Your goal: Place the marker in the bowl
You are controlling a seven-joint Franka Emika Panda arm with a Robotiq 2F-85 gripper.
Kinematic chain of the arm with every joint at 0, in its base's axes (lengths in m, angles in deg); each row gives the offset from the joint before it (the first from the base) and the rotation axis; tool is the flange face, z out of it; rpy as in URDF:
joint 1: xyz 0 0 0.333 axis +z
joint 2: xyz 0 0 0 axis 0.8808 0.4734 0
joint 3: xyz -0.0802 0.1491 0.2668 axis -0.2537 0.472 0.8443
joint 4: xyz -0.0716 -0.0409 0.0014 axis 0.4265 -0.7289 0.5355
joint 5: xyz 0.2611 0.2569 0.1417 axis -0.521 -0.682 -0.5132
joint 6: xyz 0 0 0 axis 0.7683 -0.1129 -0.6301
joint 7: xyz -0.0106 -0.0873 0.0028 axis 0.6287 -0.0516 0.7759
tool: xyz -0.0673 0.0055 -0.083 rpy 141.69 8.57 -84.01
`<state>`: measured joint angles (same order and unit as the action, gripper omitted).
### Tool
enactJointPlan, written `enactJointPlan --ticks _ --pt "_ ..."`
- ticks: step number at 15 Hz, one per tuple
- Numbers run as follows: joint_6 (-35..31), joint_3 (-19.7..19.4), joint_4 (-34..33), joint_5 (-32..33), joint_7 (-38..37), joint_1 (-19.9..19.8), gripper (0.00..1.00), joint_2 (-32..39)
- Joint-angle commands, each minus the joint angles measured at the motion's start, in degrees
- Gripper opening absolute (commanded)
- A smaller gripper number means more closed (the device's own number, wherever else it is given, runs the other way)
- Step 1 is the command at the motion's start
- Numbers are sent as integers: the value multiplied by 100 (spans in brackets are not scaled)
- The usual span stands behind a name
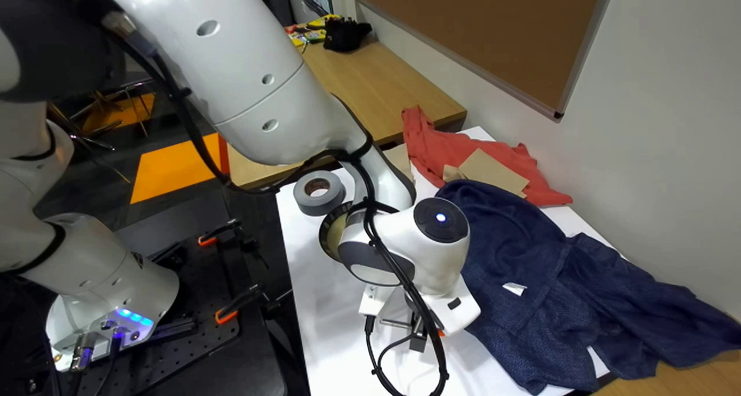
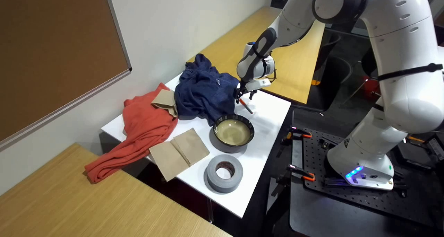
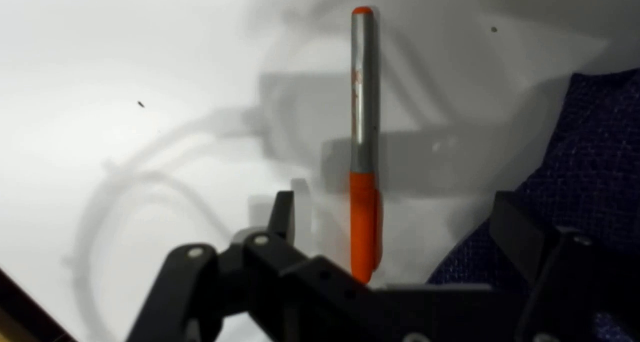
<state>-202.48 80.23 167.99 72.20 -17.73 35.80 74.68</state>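
Observation:
The marker [image 3: 364,132] lies on the white table in the wrist view, with a silver body and an orange cap. In an exterior view the marker [image 2: 246,106] lies below the gripper, beside the blue cloth. My gripper [image 3: 395,197] is open, its fingers on either side of the marker's cap end, closer to the left finger and touching neither. The gripper [image 2: 245,97] is just above the table in an exterior view. The bowl [image 2: 233,133], tan inside with a dark rim, stands apart from the marker. The arm partly hides the bowl [image 1: 333,234] in an exterior view.
A dark blue cloth [image 2: 208,91] lies right beside the marker, under the right finger in the wrist view. A grey tape roll [image 2: 234,181] sits near the bowl. A red cloth [image 2: 145,126] and brown paper [image 2: 178,154] lie along the table's other side.

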Motion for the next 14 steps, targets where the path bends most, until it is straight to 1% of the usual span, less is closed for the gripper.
enactJointPlan --ticks 1,2,3,7,11,12,13,14 --pt "-91 91 -297 -102 147 -133 100 317" --pt "-120 100 -335 -110 151 -152 75 377" --pt "-114 104 -378 -101 163 -166 74 426" --pt "-114 96 -500 -89 137 -184 43 548" --pt "-125 88 -486 -97 112 -170 15 463" --pt "-126 87 -416 -107 101 -161 5 379" --pt "-154 99 -341 -117 116 -165 1 299" --pt "-184 132 -189 -138 164 -188 0 131"
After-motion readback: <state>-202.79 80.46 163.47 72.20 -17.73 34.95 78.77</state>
